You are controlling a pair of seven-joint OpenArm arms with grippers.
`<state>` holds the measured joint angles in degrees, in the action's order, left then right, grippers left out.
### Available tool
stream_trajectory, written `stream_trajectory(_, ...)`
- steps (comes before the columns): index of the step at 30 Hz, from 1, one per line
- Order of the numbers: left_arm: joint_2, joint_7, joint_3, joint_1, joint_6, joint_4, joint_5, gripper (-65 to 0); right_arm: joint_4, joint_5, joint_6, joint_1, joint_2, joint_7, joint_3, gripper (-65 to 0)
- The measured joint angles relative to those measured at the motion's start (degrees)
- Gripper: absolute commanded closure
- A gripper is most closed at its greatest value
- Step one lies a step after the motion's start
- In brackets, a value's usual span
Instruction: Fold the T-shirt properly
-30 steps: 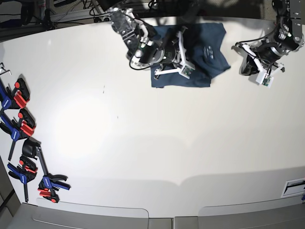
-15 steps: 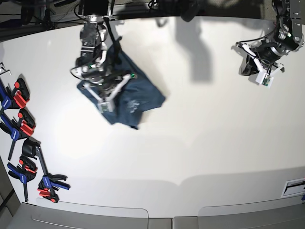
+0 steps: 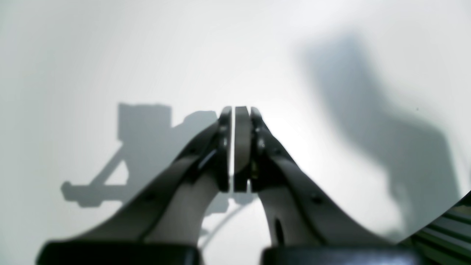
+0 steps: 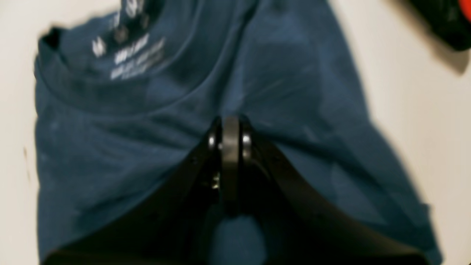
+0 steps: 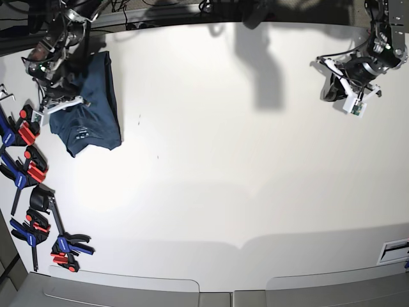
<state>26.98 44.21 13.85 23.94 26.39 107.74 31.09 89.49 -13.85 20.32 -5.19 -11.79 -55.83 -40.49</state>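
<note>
The dark teal-blue T-shirt [image 5: 96, 105] lies as a folded bundle near the table's far left edge, its white neck label [image 5: 82, 136] facing up. My right gripper [image 5: 67, 96] sits over its left side. In the right wrist view the right gripper [image 4: 230, 132] has its jaws closed, pinching the T-shirt [image 4: 294, 92] below the collar, with the label [image 4: 128, 55] at upper left. My left gripper [image 5: 329, 89] hovers at the far right, away from the cloth. In the left wrist view the left gripper [image 3: 234, 114] is shut and empty over bare table.
Several blue, red and black clamps [image 5: 25, 166] lie along the table's left edge, close to the shirt; one shows in the right wrist view [image 4: 449, 18]. The white table [image 5: 243, 166] spreads between the arms. Its far edge is behind both arms.
My right gripper has dragged the T-shirt from the far middle of the table across to the far left, beside the clamps. The left arm has not moved.
</note>
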Motion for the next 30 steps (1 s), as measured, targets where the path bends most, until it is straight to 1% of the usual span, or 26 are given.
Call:
stream_trajectory(4,0.0,-0.8,0.0,0.0,0.0,0.0,0.0,0.0,0.0,-1.2,0.0,0.1,-0.4,0.3,-0.3,0.0)
stream_trajectory(10,0.0,-0.8,0.0,0.0,0.0,0.0,0.0,0.0,0.3,-7.5,0.0,0.1,-0.4,1.6,-0.3,0.0)
stream_trajectory(13,0.0,-0.8,0.0,0.0,0.0,0.0,0.0,0.0,3.4,-9.3,0.5,0.1,-0.3,1.4,-0.3,0.0)
stream_trajectory(14,0.0,-0.8,0.0,0.0,0.0,0.0,0.0,0.0,4.9,-10.4,1.8,0.1,-0.3,1.4,-0.3,0.0)
stream_trajectory(18,0.0,-0.8,0.0,0.0,0.0,0.0,0.0,0.0,12.6,-16.3,9.6,0.1,-0.4,1.4,-0.3,0.0)
stream_trajectory(21,0.0,-0.2,0.0,0.0,0.0,0.0,0.0,0.0,17.8,-21.4,13.9,0.1,-0.4,-0.5,-0.3,0.0)
stream_trajectory(22,0.0,0.9,0.0,0.0,0.0,0.3,0.0,0.0,19.2,-22.8,15.3,0.0,-0.3,-1.4,-0.3,0.0)
stream_trajectory(24,0.0,2.4,0.0,0.0,0.0,1.7,-0.1,0.0,21.2,-26.8,17.1,-0.5,0.2,-3.1,-0.3,0.0)
stream_trajectory(26,0.0,2.6,0.0,0.2,0.0,3.9,0.0,0.0,23.0,-31.4,17.6,-2.0,1.4,-4.9,-0.3,0.0)
stream_trajectory(30,0.0,3.2,0.0,2.1,0.0,10.0,0.0,0.0,27.1,-38.4,19.3,-7.0,4.5,-7.8,-0.2,0.0)
